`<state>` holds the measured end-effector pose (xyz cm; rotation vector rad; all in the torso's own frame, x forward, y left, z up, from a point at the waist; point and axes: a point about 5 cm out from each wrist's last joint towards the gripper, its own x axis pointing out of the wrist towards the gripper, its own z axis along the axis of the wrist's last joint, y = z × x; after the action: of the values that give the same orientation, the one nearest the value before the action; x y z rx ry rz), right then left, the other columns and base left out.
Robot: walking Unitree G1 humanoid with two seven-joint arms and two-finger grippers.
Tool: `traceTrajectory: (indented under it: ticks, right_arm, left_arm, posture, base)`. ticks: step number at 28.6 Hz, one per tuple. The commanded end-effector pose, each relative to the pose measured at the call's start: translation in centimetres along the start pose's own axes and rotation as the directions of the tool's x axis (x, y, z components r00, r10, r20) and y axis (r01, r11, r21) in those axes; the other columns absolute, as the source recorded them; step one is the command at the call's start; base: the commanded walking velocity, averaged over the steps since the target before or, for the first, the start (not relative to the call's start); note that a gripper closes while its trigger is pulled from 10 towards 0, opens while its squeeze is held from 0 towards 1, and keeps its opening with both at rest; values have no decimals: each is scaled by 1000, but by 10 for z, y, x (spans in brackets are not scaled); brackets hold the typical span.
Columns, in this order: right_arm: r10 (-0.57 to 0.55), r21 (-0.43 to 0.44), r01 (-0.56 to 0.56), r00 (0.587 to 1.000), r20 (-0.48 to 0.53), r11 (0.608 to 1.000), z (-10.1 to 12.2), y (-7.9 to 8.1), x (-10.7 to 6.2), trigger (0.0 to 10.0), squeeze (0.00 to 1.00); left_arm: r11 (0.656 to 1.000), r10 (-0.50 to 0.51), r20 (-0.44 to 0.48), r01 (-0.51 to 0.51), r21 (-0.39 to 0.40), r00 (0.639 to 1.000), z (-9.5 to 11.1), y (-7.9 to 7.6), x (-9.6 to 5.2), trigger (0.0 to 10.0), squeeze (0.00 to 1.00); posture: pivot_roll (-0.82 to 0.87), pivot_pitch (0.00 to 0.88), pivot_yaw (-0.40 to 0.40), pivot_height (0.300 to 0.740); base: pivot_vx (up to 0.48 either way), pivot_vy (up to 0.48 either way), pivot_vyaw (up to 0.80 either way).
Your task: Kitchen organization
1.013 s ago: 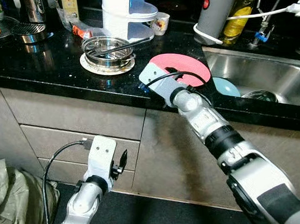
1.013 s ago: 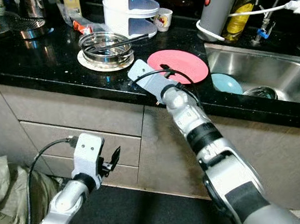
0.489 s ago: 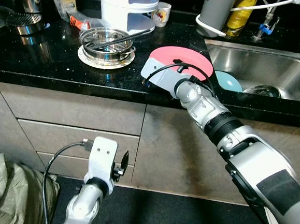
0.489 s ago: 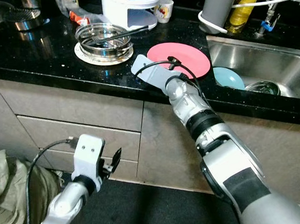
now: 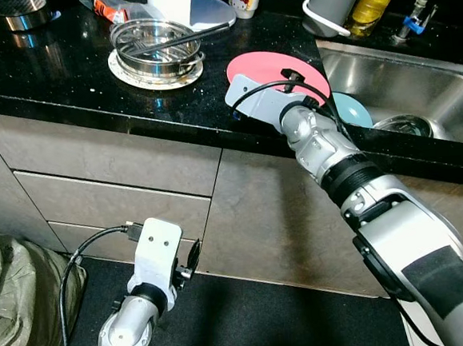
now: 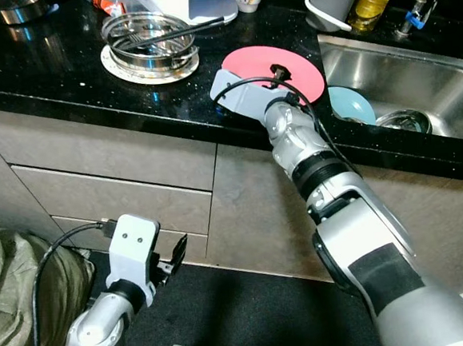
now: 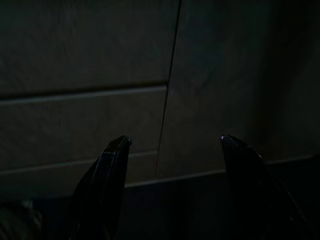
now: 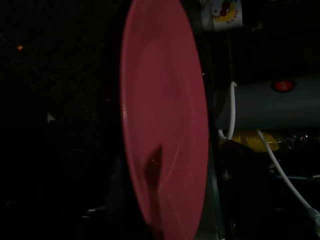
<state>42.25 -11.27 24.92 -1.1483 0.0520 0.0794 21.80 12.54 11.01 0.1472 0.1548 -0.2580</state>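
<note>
Two arms are in play over a black speckled countertop that runs across the upper part of the frame, with grey cabinet fronts below it and dark flooring at the bottom. Right arm reaches up from the lower right, and the right gripper sits at the counter's front edge, upper centre, right at the pink plate; its fingers are clamped on the plate's edge. That plate lies flat on the counter just left of the steel sink, where a light blue dish sits in the basin. Upper left, a round steel rack rests on a white disc. Down at lower left, the left gripper hangs low by the drawers, fingers spread apart with nothing between them. A greenish sack slumps at the far left edge.
</note>
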Motion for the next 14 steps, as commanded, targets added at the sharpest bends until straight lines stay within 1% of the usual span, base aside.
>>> traceTrajectory:
  ticks: [1,4,6,14]
  right_arm:
    - [70,-8,-71,994,-87,997,-21,20,-1,0,0]
    - [65,-11,-66,994,-84,998,-22,22,-1,0,0]
    - [51,-1,-51,997,-59,999,-21,23,-1,0,0]
    - [4,23,-3,1000,-12,1000,-22,23,-2,0,0]
  left_arm:
    - [1000,-13,-16,13,0,1000,-1,-5,-3,10000,0]
    - [1000,-13,-22,13,-1,1000,-1,-5,-4,10000,0]
    - [1000,-13,-26,13,0,1000,-1,-4,-4,10000,0]
    - [1000,-9,-29,9,4,1000,-1,-3,-2,10000,0]
  posture:
    - [156,176,-208,740]
    - [156,181,-207,740]
    - [155,177,-205,740]
    - [158,162,-198,740]
  base:
    - [0,0,0]
    - [0,0,0]
    - [0,0,0]
    - [0,0,0]
